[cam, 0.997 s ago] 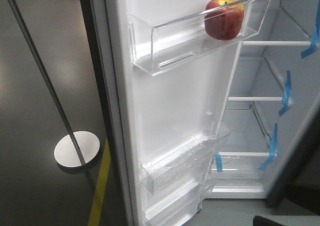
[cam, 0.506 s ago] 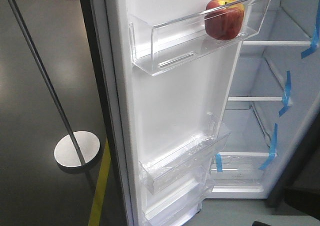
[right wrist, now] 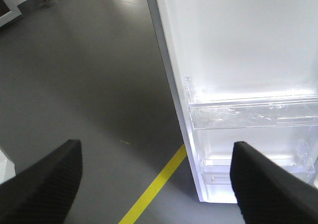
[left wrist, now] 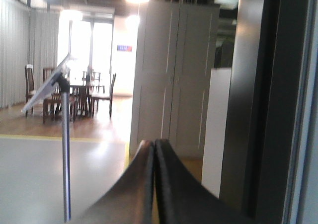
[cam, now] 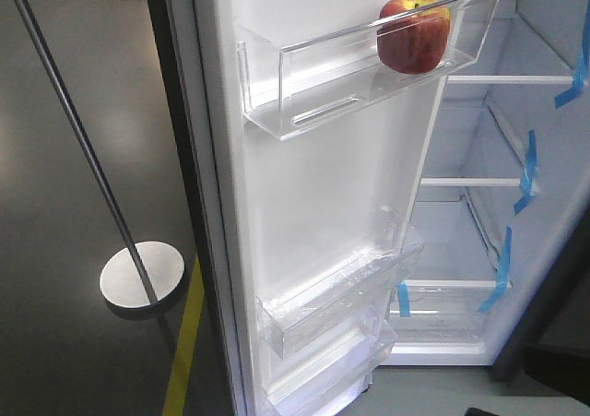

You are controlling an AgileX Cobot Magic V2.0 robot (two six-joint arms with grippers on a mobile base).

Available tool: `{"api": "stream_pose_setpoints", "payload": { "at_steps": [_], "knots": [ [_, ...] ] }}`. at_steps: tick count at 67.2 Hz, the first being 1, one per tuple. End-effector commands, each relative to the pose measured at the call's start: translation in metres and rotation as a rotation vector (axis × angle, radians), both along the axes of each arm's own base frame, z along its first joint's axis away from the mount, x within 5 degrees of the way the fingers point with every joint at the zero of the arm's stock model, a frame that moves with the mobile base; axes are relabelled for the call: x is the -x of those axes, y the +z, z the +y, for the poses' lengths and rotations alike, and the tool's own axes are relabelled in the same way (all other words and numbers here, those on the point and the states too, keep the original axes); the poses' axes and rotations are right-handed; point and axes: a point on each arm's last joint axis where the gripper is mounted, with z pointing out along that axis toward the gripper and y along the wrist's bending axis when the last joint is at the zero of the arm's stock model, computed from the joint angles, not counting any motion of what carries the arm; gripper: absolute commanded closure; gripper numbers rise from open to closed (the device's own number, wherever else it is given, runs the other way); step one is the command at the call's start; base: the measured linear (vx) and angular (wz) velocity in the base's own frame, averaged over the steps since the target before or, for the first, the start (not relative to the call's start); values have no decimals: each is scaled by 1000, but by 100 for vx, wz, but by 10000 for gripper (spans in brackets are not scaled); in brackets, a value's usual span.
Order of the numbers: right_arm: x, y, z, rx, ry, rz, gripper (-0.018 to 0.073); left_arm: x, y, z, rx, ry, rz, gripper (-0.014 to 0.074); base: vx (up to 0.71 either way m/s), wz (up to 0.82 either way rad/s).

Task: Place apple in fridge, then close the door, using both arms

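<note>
**Apple in the door bin; door not yet shut**

The tall dark grey fridge with a white interior (cam: 479, 139) is seen standing open. Its tall door (cam: 323, 185), white inside, is swung wide, so the closing step is judged not yet done. The black left gripper (left wrist: 154, 144) is held with its jaws pressed together and nothing between them. It sits beside a dark upright panel, probably the door's outer side, a posture judged suited to pushing. The black right gripper (right wrist: 156, 147) is held spread wide and empty, facing the door's lower bins (right wrist: 248, 114). In the clear plastic upper bin (cam: 304, 84) the small round red apple with a yellow-orange patch (cam: 413, 34) is lodged at the right end. The bin's front wall is judged enough to retain it during the swing. No writing is seen on the blue tape strips (cam: 528, 172). No brand can be read, and a small distant sign (left wrist: 125, 47) is too blurred.
</note>
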Motion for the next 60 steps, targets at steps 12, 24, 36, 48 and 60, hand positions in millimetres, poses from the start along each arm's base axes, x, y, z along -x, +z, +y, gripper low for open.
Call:
{"api": "stream_pose_setpoints", "payload": {
  "at_steps": [12,24,36,48,60],
  "knots": [
    [-3,12,1,-49,-19,-44,-20,-45,59,-3,-65,0,234,603,0,0],
    [-3,12,1,-49,-19,-44,-20,-92,74,-5,-161,-13,476,603,0,0],
    [-3,12,1,-49,-19,-44,-20,-146,74,-8,-187,-27,633,603,0,0],
    [-3,12,1,-49,-19,-44,-20,-198,66,-11,-183,-37,728,603,0,0],
    [-3,12,1,-49,-19,-44,-20,-243,59,-14,-201,-58,799,603,0,0]
  ]
}}
